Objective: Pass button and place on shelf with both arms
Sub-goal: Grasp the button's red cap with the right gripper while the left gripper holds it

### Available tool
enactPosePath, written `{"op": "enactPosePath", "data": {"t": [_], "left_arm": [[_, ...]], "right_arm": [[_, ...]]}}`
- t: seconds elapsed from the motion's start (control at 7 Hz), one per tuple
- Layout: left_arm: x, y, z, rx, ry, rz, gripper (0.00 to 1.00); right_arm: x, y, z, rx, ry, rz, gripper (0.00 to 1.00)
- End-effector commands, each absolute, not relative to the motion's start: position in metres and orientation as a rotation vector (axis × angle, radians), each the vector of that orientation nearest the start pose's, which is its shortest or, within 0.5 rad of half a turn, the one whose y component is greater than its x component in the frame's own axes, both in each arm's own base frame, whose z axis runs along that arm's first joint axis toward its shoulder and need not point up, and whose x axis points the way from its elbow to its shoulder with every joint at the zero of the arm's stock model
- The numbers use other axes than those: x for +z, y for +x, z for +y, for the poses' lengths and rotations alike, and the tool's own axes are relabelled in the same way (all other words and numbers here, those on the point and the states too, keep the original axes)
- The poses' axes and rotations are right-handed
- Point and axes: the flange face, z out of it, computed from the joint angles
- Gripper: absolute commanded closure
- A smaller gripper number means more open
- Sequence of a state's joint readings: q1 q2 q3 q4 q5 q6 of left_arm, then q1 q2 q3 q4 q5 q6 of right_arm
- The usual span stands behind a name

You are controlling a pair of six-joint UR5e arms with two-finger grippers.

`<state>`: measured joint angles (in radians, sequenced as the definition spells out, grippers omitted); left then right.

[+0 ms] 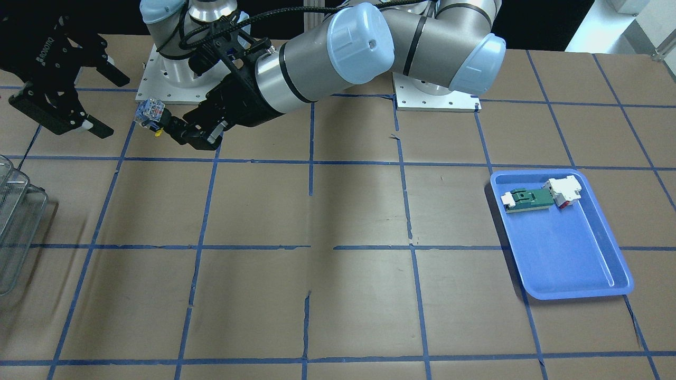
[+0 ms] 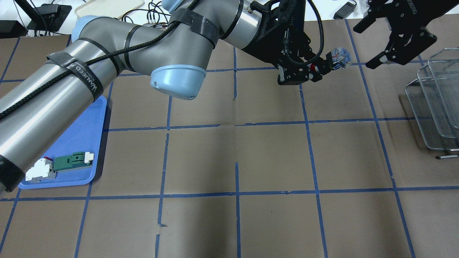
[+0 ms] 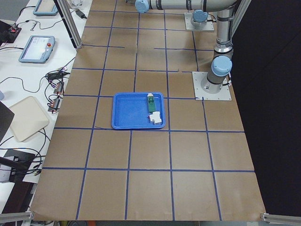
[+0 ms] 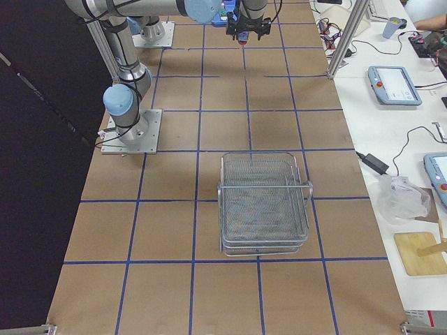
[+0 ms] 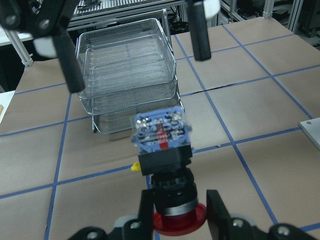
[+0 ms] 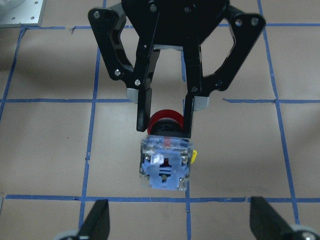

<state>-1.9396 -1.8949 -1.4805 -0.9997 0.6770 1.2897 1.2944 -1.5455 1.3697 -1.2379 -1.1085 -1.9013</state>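
Note:
My left gripper (image 2: pixel 322 68) reaches across to the right side and is shut on the button (image 2: pixel 337 57), held above the table. It grips the red cap end, with the bluish clear block pointing out. The button also shows in the left wrist view (image 5: pixel 162 142) and the right wrist view (image 6: pixel 165 167). My right gripper (image 2: pixel 366 46) is open and empty, facing the button with a small gap; its fingers (image 5: pixel 67 57) stand on either side beyond the block. The wire-mesh shelf (image 2: pixel 437 100) stands on the table at the right edge, also in the exterior right view (image 4: pixel 265 202).
A blue tray (image 2: pixel 84 139) on the left side holds a green-and-white flat part (image 2: pixel 71 160) and a white block with red (image 2: pixel 40 170). Blue tape lines grid the brown table. The arm bases (image 1: pixel 158 89) sit at the robot's edge.

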Motion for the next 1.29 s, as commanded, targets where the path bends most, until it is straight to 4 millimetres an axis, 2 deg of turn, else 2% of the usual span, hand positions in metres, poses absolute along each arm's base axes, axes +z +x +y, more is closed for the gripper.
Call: {"op": "enactPosePath", "data": {"t": [0.0, 0.29, 0.57, 0.71, 1.14], "left_arm": [[0.451, -0.43, -0.51, 0.851, -1.849, -1.439, 1.0], [0.458, -0.434, -0.508, 0.874, -1.84, -1.445, 1.0], [0.476, -0.439, -0.509, 0.907, -1.85, -1.432, 1.0], [0.475, -0.441, -0.509, 0.903, -1.847, -1.432, 1.0], [0.478, -0.443, -0.505, 0.904, -1.851, -1.424, 1.0]], "right_arm": [[0.552, 0.041, -0.513, -0.473, -1.961, 1.937, 0.0], [0.551, 0.042, -0.508, -0.452, -1.937, 1.932, 0.0], [0.556, 0.047, -0.494, -0.448, -1.924, 1.934, 0.0], [0.552, 0.048, -0.491, -0.441, -1.917, 1.931, 0.0], [0.561, 0.051, -0.482, -0.454, -1.919, 1.939, 0.0]]}}
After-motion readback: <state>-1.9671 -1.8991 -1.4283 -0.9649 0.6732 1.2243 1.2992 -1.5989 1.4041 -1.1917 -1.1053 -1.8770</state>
